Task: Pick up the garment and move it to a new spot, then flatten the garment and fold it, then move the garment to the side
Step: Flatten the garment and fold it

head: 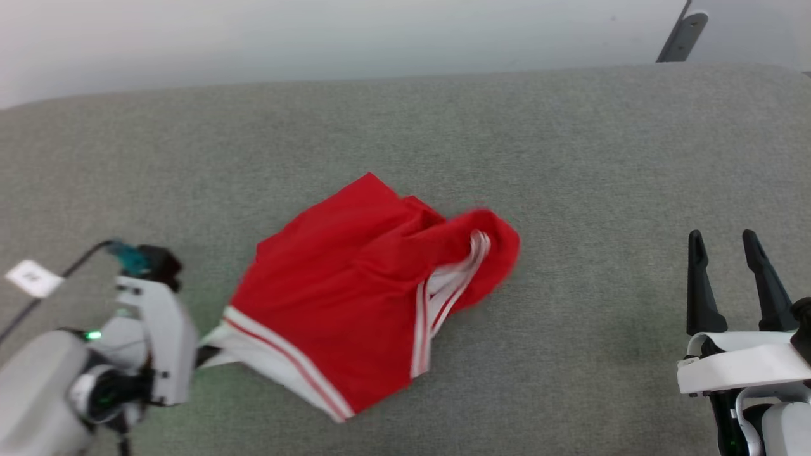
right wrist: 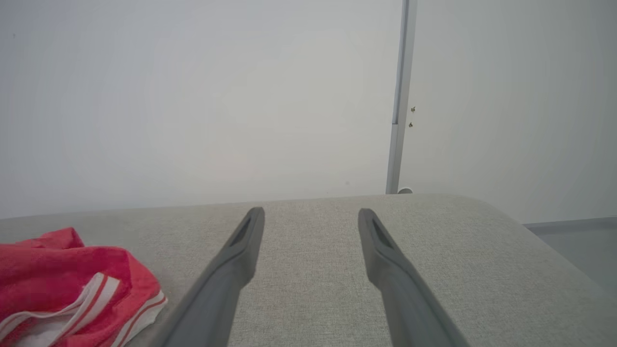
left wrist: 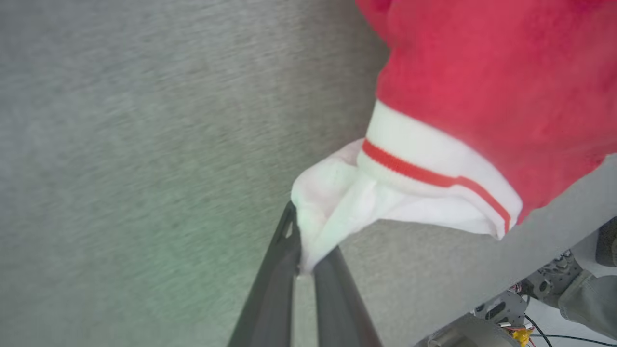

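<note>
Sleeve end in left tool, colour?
White sleeve end, one red stripe; best in left wrist view.

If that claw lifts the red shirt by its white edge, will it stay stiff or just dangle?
Likely dangle: the garment lies in soft crumpled folds. It seems light, since thin cloth bunches small inside the shut left gripper. Pushed across the gray fabric surface, it would probably wrinkle, not slide.
</note>
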